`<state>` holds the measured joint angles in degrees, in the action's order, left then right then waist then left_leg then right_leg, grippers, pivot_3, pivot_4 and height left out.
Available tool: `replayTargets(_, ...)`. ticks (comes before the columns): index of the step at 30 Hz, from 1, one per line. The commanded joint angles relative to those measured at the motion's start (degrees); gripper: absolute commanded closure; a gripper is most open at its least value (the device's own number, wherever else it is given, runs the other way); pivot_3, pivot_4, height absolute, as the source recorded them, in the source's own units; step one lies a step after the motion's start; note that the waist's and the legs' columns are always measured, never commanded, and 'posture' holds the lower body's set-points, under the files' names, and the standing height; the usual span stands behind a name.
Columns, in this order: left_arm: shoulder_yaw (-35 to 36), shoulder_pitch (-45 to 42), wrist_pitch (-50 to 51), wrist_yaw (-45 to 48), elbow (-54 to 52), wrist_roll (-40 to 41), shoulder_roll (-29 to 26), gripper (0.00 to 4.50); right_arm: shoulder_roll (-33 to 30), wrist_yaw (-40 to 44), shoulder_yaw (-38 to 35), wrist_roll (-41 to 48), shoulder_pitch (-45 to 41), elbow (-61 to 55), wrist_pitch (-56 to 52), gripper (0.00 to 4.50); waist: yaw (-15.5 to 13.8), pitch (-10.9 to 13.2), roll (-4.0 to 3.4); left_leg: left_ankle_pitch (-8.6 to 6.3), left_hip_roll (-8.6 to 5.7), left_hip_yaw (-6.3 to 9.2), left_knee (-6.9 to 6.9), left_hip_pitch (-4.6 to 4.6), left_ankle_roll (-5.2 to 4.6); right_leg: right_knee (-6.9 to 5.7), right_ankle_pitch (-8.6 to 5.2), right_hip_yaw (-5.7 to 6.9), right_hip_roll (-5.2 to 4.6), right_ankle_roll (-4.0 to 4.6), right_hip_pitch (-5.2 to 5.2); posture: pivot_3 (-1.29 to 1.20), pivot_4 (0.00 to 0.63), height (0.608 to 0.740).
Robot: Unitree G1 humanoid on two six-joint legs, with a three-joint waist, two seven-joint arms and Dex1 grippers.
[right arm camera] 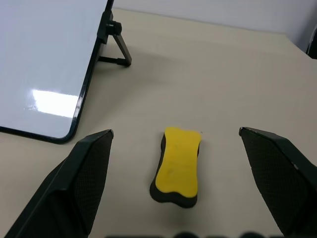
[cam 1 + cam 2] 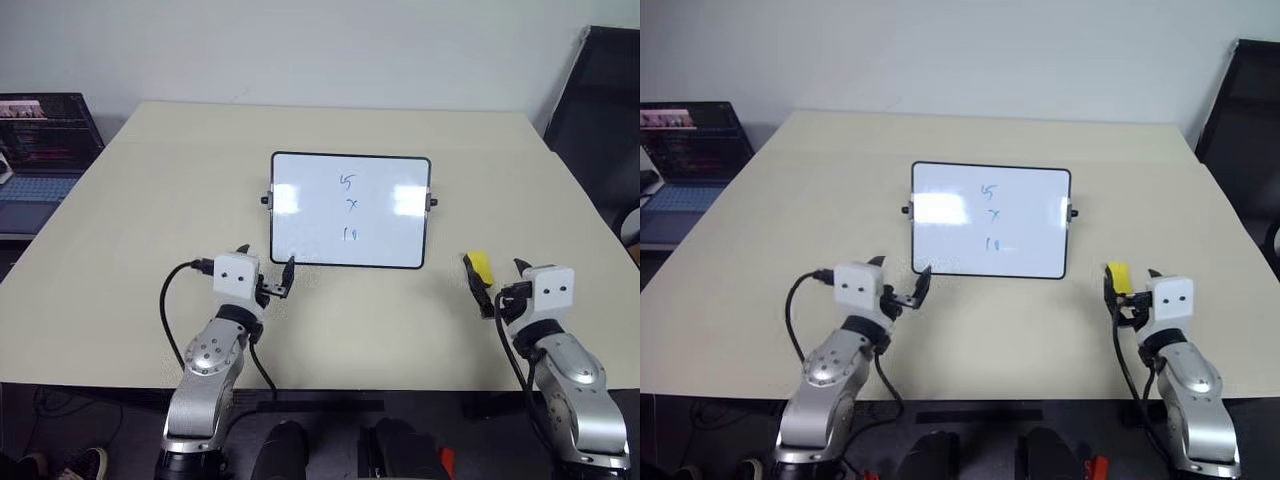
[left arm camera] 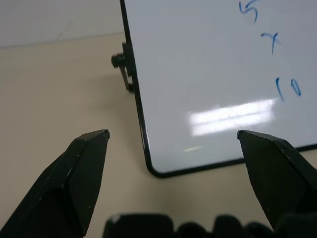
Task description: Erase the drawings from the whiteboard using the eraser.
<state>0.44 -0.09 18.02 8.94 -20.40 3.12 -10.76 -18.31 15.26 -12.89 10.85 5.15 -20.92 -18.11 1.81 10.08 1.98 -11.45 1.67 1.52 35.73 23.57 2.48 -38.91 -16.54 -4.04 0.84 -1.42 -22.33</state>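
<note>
eraser [image 1: 177, 166] on bench [image 2: 150, 200], just ahead of right tool [image 1: 176, 136], between its spread fingers, long axis along reach | board [image 2: 350, 210] to its left, drawings [image 2: 348, 206] intact | left tool [image 3: 173, 134] spread, empty | eraser seemingly untouched

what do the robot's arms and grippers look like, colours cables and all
Both arms are silver-grey metal with rounded joint housings. Each wrist carries a white boxy block with two small dark dots. The left gripper and right gripper each have two black tapered fingers. A black cable loops along each arm.
</note>
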Motion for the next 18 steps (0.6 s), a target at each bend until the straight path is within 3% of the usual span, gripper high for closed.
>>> replayTargets(1, -0.18, -0.45, -2.64, -1.28, -0.92, -1.42, 0.48, 0.00, -1.22, 0.89, -0.02, 0.03, 0.56, -2.08, -0.32, 0.06, -0.02, 0.00, 0.00, 0.00, 0.00, 0.00, 0.00, 0.00, 0.00, 0.00, 0.00, 0.00, 0.00, 0.00, 0.00, 0.00, 0.150, 0.740)
replayTargets(18, 2.70, -4.36, -2.24, 1.32, -1.65, -0.34, -2.92, 0.00, 1.95, -4.20, 0.32, 0.71, -1.76, -8.04, -5.50, 0.06, -0.04, 0.01, -0.02, 0.00, 0.00, -0.02, -0.01, 0.00, 0.00, 0.01, 0.00, 0.00, -0.01, 0.00, -0.01, 0.00, 0.150, 0.740)
